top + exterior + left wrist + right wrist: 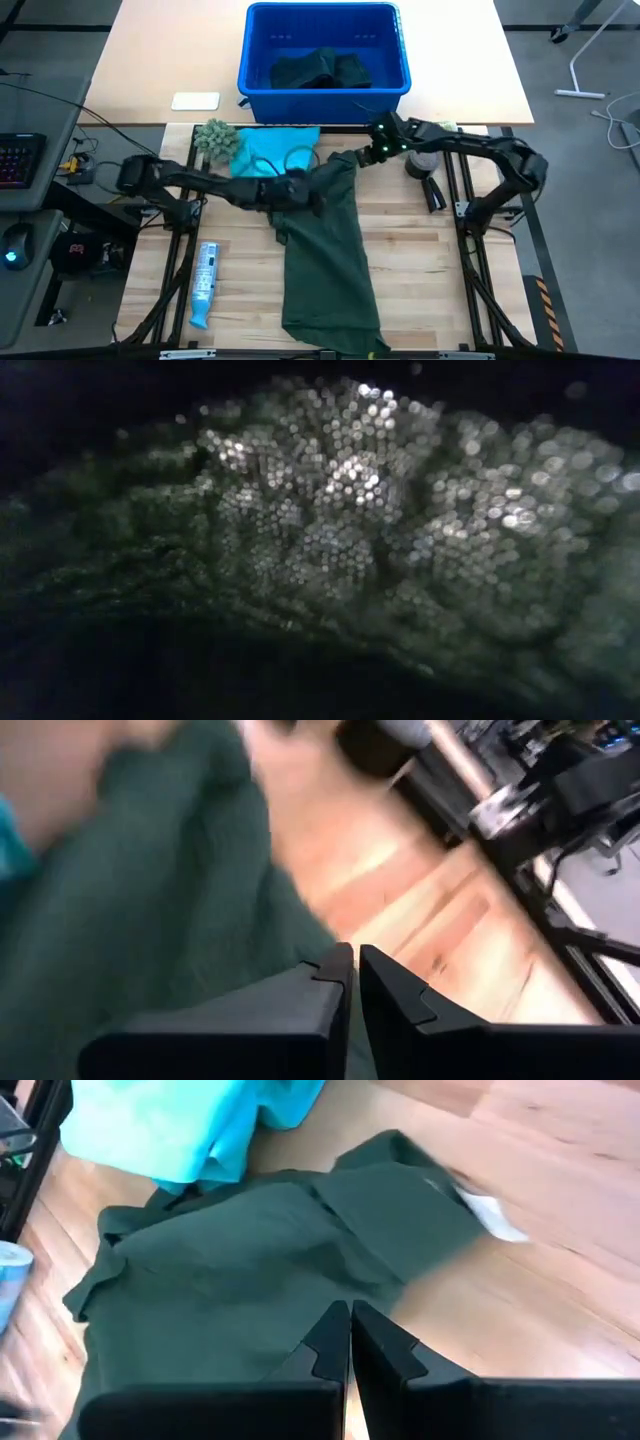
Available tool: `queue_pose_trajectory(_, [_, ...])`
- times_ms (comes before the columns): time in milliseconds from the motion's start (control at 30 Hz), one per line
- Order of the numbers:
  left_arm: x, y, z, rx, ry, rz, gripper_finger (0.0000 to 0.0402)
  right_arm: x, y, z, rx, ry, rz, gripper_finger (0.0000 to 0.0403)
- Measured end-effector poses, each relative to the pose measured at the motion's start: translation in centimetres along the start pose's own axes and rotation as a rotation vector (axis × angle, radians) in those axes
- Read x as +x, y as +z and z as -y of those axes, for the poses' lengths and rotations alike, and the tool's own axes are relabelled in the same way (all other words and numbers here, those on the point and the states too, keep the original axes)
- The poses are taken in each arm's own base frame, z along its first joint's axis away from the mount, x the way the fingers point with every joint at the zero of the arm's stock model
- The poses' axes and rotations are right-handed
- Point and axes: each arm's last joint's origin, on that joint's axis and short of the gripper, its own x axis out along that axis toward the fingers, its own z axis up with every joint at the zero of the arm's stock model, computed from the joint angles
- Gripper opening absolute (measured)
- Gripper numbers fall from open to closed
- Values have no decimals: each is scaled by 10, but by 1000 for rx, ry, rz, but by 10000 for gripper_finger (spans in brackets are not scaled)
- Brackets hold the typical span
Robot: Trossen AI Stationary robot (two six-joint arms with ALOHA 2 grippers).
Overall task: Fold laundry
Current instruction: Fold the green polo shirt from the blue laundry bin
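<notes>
We have a large dark green cloth garment [325, 260] lying lengthwise down the middle of the light wooden slatted table [430, 270], its far end bunched near both arms and its near end at the table's front edge. A bright turquoise shirt-like piece [268, 150] lies crumpled just beyond it, beside a small fuzzy grey-green ball [215, 136]. More dark cloth sits in the blue plastic bin [325, 88] behind the table.

Our left gripper [305, 192] is over the green garment's upper left edge; in its wrist view the fingers stand together with only a thin gap and no cloth seen between them. Our right gripper [378, 148] hovers at the garment's far right corner, its fingers likewise drawn together on nothing we can see.

We judge the work barely begun: the green piece is roughly spread but shows no clean fold, and the turquoise piece and the bin's contents are untouched.
</notes>
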Motion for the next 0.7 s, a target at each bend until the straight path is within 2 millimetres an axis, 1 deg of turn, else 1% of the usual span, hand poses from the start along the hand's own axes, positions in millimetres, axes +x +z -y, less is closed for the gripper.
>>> queue_pose_trajectory(33, [11, -7, -4, -35, -13, -31, 2, 6, 2, -1, -2, 6, -12, 0])
queue_pose_trajectory(100, [32, -15, -6, -97, -79, -98, 2, 22, 6, -4, -3, 15, -44, 0])
queue_pose_trajectory(167, [47, -18, -3, -131, -147, -135, 0, 38, 6, -5, 8, 21, -96, 0])
queue_pose_trajectory(233, [56, -19, 2, -144, -190, -140, 0, 49, 7, -7, 6, 31, -127, 0])
queue_pose_trajectory(367, [61, -18, 3, -105, -215, -152, 0, 61, 8, -11, 17, 31, -144, 0])
queue_pose_trajectory(533, [64, -11, -3, -26, -219, -162, 0, 83, 1, -1, 59, -17, -197, 0])
queue_pose_trajectory(633, [69, -10, -9, -5, -202, -166, 0, 94, -1, 8, 74, -102, -193, 0])
queue_pose_trajectory(700, [73, -10, -12, -6, -193, -168, 0, 95, -1, 15, 89, -185, -172, 0])
